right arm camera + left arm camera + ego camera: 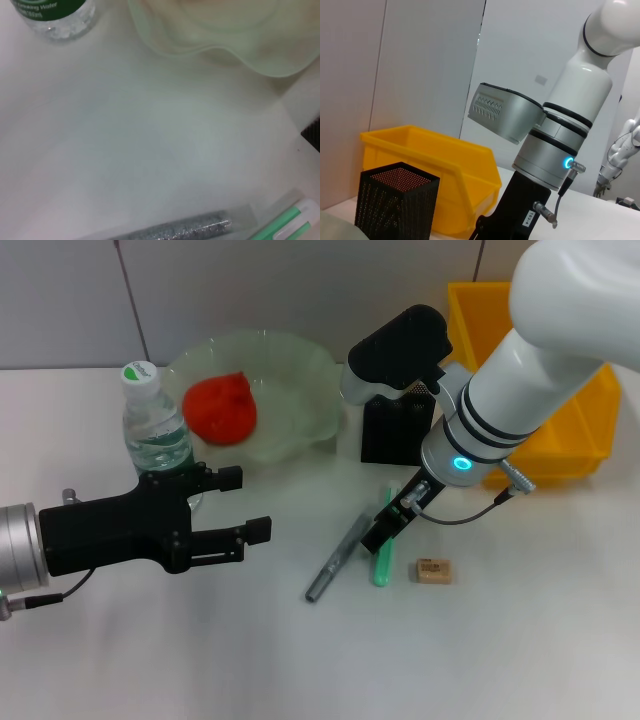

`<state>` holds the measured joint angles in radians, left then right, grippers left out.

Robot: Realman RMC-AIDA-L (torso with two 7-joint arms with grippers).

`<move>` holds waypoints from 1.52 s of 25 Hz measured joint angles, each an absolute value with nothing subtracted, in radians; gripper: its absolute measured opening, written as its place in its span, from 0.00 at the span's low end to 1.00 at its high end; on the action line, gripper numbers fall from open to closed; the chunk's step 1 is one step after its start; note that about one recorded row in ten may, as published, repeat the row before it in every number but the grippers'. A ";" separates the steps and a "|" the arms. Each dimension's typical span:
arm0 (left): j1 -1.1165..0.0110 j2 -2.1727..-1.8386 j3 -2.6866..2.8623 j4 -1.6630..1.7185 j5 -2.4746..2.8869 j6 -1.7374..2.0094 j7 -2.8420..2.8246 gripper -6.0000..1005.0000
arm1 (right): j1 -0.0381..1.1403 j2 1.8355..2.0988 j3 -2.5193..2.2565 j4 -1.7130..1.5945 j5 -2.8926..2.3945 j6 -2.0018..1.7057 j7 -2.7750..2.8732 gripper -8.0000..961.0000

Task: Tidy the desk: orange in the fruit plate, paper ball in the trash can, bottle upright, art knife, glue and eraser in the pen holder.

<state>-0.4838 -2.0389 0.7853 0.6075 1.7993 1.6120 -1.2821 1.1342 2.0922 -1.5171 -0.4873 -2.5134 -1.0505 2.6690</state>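
Note:
The water bottle (pixel 155 425) stands upright at the left, also in the right wrist view (pixel 55 15). The orange (pixel 220 408) lies in the pale green fruit plate (pixel 305 390). A grey glitter glue tube (pixel 337 558), a green art knife (pixel 381 562) and a tan eraser (pixel 434 571) lie on the table in front of the black mesh pen holder (pixel 395 435). My right gripper (pixel 390 525) is low over the middle of the green knife. My left gripper (pixel 250 505) is open and empty, just in front of the bottle. No paper ball shows.
A yellow bin (pixel 565 440) stands at the back right beside the pen holder, and both show in the left wrist view, bin (pixel 435 170) and holder (pixel 395 205). The right wrist view shows the plate rim (pixel 225 45), the glue tube (pixel 190 230) and the knife (pixel 287 225).

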 joint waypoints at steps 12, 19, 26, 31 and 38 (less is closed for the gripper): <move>-0.487 -2.037 0.785 0.607 1.799 1.609 -1.282 0.79 | 1.140 2.092 -1.519 -0.486 -2.518 -1.055 2.669 0.82; -0.488 -2.037 0.784 0.607 1.799 1.609 -1.282 0.79 | 1.143 2.092 -1.525 -0.484 -2.520 -1.070 2.671 0.82; -0.491 -2.037 0.783 0.607 1.799 1.609 -1.283 0.79 | 1.141 2.089 -1.525 -0.489 -2.521 -1.081 2.673 0.81; -0.493 -2.037 0.782 0.609 1.799 1.609 -1.283 0.79 | 1.141 2.086 -1.525 -0.500 -2.522 -1.091 2.673 0.80; -0.496 -2.037 0.782 0.612 1.798 1.609 -1.290 0.78 | 1.135 2.086 -1.525 -0.503 -2.522 -1.092 2.673 0.62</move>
<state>-0.4964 -2.0366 0.7823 0.6118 1.7982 1.6089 -1.2895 1.1352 2.0861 -1.5248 -0.5032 -2.5220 -1.0916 2.6725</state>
